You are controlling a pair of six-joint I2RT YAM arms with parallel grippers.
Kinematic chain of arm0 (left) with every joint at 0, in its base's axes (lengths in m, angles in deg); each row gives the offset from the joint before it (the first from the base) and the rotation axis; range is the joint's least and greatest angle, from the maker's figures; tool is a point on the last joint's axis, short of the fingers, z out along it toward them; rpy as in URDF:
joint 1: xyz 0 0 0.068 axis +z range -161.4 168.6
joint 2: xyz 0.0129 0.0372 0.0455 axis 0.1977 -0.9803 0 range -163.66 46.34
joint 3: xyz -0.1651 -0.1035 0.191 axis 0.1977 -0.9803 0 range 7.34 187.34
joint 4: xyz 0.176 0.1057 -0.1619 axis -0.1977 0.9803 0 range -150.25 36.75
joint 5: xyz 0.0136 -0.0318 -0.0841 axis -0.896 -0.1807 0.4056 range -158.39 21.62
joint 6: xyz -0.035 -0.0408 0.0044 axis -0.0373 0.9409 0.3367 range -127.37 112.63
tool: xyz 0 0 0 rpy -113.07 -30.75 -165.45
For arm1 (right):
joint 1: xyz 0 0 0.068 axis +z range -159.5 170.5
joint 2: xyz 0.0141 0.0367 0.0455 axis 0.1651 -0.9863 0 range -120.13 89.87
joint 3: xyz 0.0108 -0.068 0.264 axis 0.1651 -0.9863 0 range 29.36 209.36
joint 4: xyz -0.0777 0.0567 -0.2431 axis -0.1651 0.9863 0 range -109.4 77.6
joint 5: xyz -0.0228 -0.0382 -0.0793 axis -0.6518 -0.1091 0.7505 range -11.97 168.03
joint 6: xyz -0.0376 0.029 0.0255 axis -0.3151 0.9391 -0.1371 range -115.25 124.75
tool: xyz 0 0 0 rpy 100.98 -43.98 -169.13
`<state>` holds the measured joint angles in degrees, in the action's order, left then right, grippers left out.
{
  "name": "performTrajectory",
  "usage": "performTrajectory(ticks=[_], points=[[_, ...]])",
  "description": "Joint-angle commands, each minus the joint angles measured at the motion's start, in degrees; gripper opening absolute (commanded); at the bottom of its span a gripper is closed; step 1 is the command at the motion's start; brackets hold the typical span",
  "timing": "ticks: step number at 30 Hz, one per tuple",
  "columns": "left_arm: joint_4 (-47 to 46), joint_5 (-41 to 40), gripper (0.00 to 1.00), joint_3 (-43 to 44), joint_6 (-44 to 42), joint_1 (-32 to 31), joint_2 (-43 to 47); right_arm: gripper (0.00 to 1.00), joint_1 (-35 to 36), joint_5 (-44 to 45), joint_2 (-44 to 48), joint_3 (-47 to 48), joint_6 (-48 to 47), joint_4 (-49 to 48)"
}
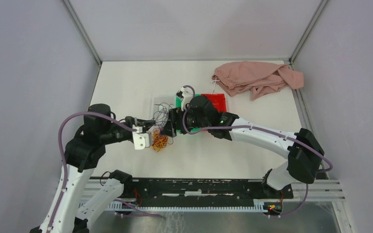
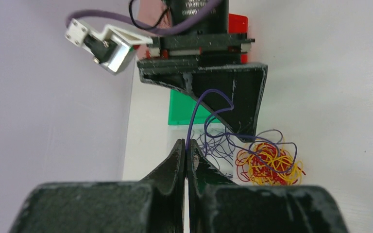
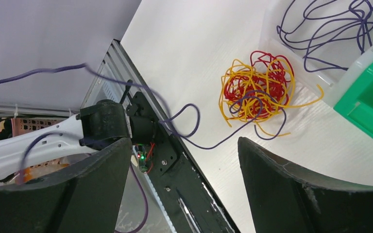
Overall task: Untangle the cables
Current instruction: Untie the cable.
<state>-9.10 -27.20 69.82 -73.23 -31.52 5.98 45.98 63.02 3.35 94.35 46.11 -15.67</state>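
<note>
At the near edge of the table (image 1: pixel 252 155), my two arms reach in toward the middle. My left gripper (image 2: pixel 186 145) is pressed closed on a single purple strand (image 2: pixel 197 104), pinched right at the fingertips. From the pinch the strand rises, loops in front of my other gripper and comes down toward the heap. Just past my left fingertips, on the white surface, lies the red and yellow tangle (image 3: pixel 256 92), a tight ball with a few purple loops threaded through and around it. My right gripper (image 3: pixel 183 143) hangs above the tabletop near that ball, its jaws spread wide with nothing gripped. A purple strand crosses the space ahead of them. Beyond the ball, more loose purple cables (image 3: pixel 330 34) lie in open curls inside a clear tray (image 3: pixel 296 65). Just beside that tray sits a green bin (image 3: pixel 369 107), with a red bin (image 1: pixel 217 102) next to it. Toward the far right corner lies a crumpled pink cloth (image 1: pixel 256 77), well apart from the cables.
</note>
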Motion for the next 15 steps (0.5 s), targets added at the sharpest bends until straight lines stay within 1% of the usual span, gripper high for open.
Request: performTrajectory(ticks=[1, 6, 12, 15], points=[[-0.4, 3.8, 0.03, 6.4, -2.6, -0.3, -0.3, 0.87, 0.7, -0.5, -2.3, 4.8, 1.0, -4.6], [-0.8, 6.6, 0.03, 12.6, -1.9, -0.3, -2.3, 0.86, 1.5, -0.6, -5.8, 8.2, 1.1, -4.7], [-10.3, 8.3, 0.03, 17.2, 4.8, -0.3, -2.6, 0.86, 1.8, 1.2, -8.3, 8.8, 1.6, -5.7], [-15.0, 8.7, 0.03, 20.3, 9.6, -0.2, -3.5, 0.85, 1.9, 1.8, -9.6, 8.6, 1.6, -6.6]])
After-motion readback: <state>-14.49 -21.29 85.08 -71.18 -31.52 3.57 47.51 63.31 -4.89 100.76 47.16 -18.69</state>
